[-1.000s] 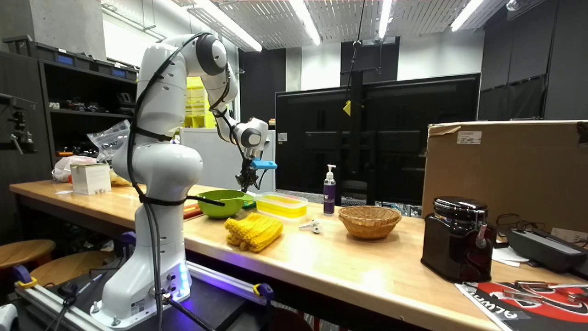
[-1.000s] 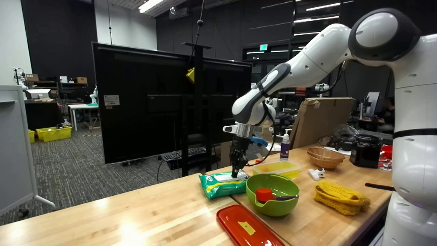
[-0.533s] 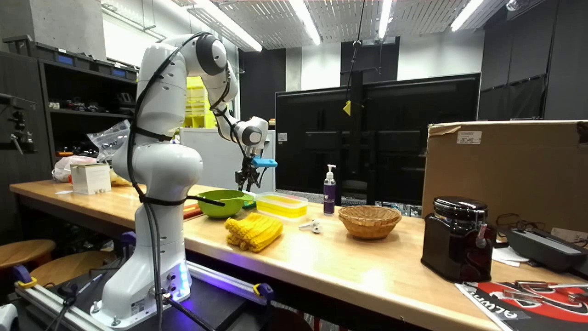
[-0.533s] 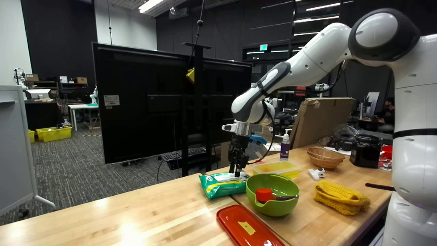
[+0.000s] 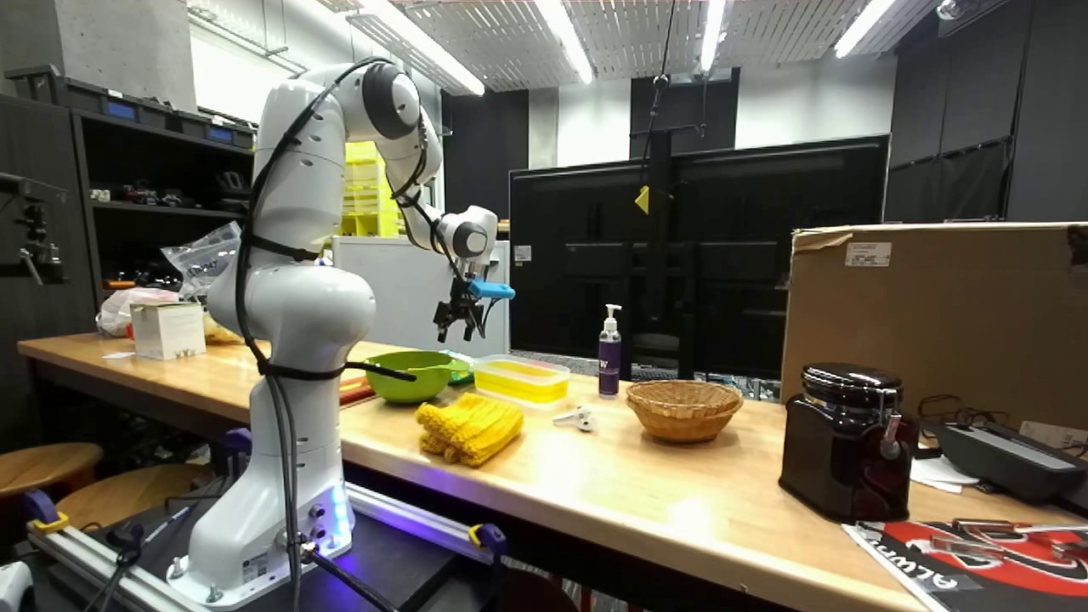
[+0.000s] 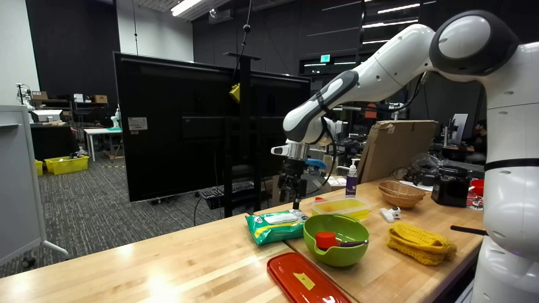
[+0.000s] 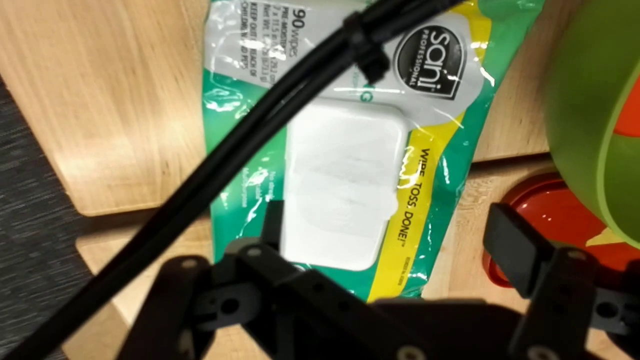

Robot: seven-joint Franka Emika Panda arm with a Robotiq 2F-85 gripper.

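Wipes packet (image 7: 345, 185) is lying flat on the tabletop (image 6: 202, 252) just beside the green bowl (image 6: 343, 256), while the fingers (image 7: 517, 250) are hovering spread apart above it.

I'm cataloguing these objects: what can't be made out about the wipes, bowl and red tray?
Wipes pack, wrist view: some print hidden by the black cable; one end past the top edge.
Green bowl, wrist view: cut off by the right edge.
Red tray, in an exterior view: cut off by the bottom edge.

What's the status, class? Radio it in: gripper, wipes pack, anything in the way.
Gripper open, empty, above the table. Wipes pack lying flat, lid shut. Green bowl close beside it, may crowd.
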